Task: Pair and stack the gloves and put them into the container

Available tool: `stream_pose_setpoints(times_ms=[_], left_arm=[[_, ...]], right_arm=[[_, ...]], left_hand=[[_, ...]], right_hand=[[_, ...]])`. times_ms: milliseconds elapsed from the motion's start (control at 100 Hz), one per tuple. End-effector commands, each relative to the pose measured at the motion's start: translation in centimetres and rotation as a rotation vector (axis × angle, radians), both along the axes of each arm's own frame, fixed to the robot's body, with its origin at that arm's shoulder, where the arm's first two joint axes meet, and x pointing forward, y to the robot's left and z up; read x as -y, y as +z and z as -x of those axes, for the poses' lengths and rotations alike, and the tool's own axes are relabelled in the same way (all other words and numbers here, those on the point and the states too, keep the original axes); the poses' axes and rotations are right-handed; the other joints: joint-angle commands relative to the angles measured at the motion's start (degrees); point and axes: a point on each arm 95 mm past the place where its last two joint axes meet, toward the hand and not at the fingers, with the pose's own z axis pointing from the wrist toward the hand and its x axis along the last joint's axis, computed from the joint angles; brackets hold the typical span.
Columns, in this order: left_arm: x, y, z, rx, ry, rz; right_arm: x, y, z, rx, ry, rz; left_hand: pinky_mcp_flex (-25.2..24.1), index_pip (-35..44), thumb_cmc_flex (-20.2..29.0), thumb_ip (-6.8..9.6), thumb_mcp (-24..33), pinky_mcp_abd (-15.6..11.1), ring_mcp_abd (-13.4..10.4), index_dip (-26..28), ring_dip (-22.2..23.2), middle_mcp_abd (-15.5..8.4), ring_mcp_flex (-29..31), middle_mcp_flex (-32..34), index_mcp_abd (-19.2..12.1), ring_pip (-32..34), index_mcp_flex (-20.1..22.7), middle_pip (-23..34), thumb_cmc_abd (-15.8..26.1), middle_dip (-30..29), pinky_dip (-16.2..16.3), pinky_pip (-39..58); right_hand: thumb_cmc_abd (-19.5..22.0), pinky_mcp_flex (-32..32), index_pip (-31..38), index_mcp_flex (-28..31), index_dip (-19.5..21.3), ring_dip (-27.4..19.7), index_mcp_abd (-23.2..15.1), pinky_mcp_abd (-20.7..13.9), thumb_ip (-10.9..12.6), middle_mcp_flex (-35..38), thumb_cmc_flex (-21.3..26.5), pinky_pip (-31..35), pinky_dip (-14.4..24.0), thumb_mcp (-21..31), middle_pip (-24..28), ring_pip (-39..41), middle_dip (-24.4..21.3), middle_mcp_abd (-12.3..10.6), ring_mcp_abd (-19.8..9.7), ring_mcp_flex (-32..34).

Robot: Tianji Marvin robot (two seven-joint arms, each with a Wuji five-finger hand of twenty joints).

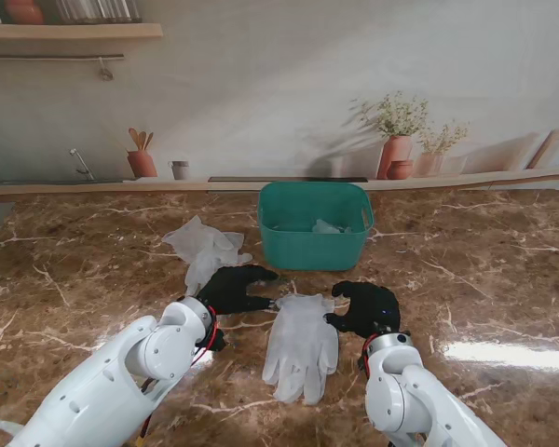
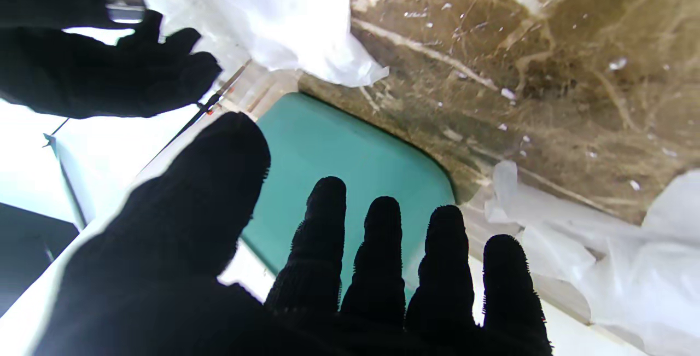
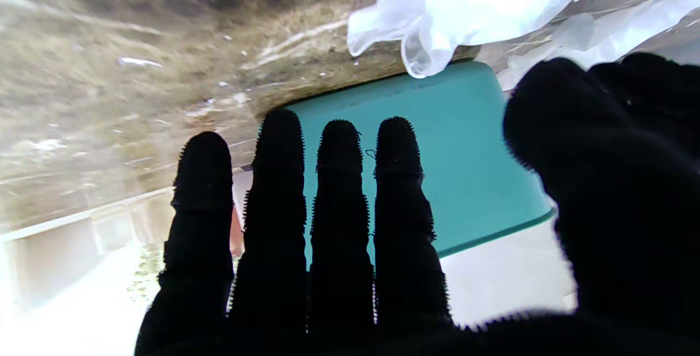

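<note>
A white glove pair (image 1: 301,345) lies flat on the marble table between my two hands, fingers pointing toward me. Another crumpled white glove (image 1: 203,249) lies to the left of the teal container (image 1: 315,224), which holds something pale inside (image 1: 328,226). My left hand (image 1: 235,290) is open, black-gloved, hovering at the flat glove's left cuff corner. My right hand (image 1: 365,307) is open beside its right cuff corner. In the left wrist view the spread fingers (image 2: 383,257) face the container (image 2: 350,159); in the right wrist view the fingers (image 3: 339,219) face the container (image 3: 459,148) and glove cuff (image 3: 437,11).
A painted backdrop with a ledge (image 1: 279,184) runs behind the container. Brown marble table (image 1: 475,270) extends to both sides. A bright glare patch (image 1: 503,354) lies at the right.
</note>
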Motion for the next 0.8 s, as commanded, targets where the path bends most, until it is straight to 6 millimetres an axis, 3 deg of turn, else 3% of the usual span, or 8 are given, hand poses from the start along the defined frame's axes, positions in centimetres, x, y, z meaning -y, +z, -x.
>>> stream_pose_setpoints(times_ms=[0, 280, 480, 590, 700, 790], left_arm=[[-0.8, 0.0, 1.0, 0.004, -0.007, 0.003], [-3.0, 1.8, 3.5, 0.071, 0.060, 0.088], [-4.0, 2.5, 4.4, 0.107, 0.080, 0.092], [-4.3, 2.5, 4.7, 0.105, 0.085, 0.100], [-4.6, 2.4, 4.8, 0.111, 0.094, 0.102], [-4.8, 2.4, 4.8, 0.113, 0.098, 0.105]], right_arm=[[-0.5, 1.2, -1.1, 0.003, 0.046, 0.008], [-2.5, 2.3, -3.7, -0.041, 0.169, 0.071], [-4.3, 1.0, -4.9, -0.093, 0.199, 0.152], [-4.9, -0.5, -5.4, -0.119, 0.195, 0.207], [-5.1, -1.7, -5.3, -0.148, 0.196, 0.275], [-5.2, -2.6, -5.2, -0.160, 0.187, 0.341]], left_hand=[[-0.01, -0.83, -2.38, 1.28, -2.28, -2.70, -2.53, -0.89, -1.04, -1.46, -1.89, -1.73, 0.75, -1.40, -0.38, -0.84, 1.81, -0.74, -1.03, -2.83], [-0.47, -0.70, -1.32, 1.64, -5.16, -2.68, -3.39, -0.86, -1.82, -2.29, -2.58, -1.41, 0.58, -2.07, 1.06, -1.47, 2.98, -1.15, -2.51, -8.00], [-0.77, 0.17, -0.95, 1.68, -5.90, -1.83, -3.75, -0.42, -2.01, -2.30, -2.18, -0.77, 0.49, -2.60, 2.06, -1.73, 3.40, -1.32, -1.19, -8.75], [-0.80, 0.87, -0.32, 1.79, -5.97, -1.41, -4.16, -0.06, -2.10, -2.56, -1.84, -0.40, 0.17, -2.87, 2.82, -1.89, 3.37, -1.42, -0.33, -8.85], [-0.66, 1.37, -0.26, 1.78, -5.78, -0.96, -4.97, 0.22, -2.25, -3.02, -1.34, 0.02, -0.13, -3.12, 3.21, -1.88, 3.07, -1.42, 0.68, -8.48], [-0.71, 1.65, -0.27, 1.74, -5.61, -0.84, -5.33, 0.37, -2.35, -3.08, -1.08, 0.30, -0.28, -3.26, 3.52, -1.88, 3.03, -1.42, 1.29, -8.26]], right_hand=[[-0.98, 0.34, -1.09, -1.33, -0.93, -2.58, 0.05, -1.54, 2.64, -1.87, -0.45, -1.75, -1.96, 0.85, -1.91, -2.28, -2.09, -0.34, -1.32, -2.37], [-2.34, 1.35, -1.55, -1.87, -1.45, -5.65, -0.09, -1.23, 2.44, -2.18, 0.85, -2.83, -3.71, 2.31, -3.40, -5.30, -4.29, -0.45, -1.13, -2.17], [-3.63, 1.20, -2.54, -3.60, -2.01, -5.32, 0.33, -0.21, 2.28, -2.18, 2.45, -1.65, -3.16, 3.80, -2.96, -4.40, -4.36, -0.66, -0.40, -1.44], [-4.27, 2.52, -5.12, -6.66, -3.78, -3.54, 1.49, -0.35, 1.78, -2.18, 2.25, 1.77, -0.92, 4.85, -2.01, -2.15, -3.85, -0.65, -0.24, 0.10], [-4.13, 2.14, -9.04, -12.99, -6.26, -0.47, 4.98, -1.15, 1.71, -4.40, 1.99, 2.91, 0.34, 4.43, 0.04, 0.72, -1.61, -0.82, -0.72, 0.13], [-4.51, 1.44, -11.16, -17.04, -7.81, 4.00, 7.77, -1.88, 1.49, -5.98, 1.72, 3.88, 2.12, 4.86, 4.97, 5.53, 2.58, -1.22, -1.30, -0.30]])
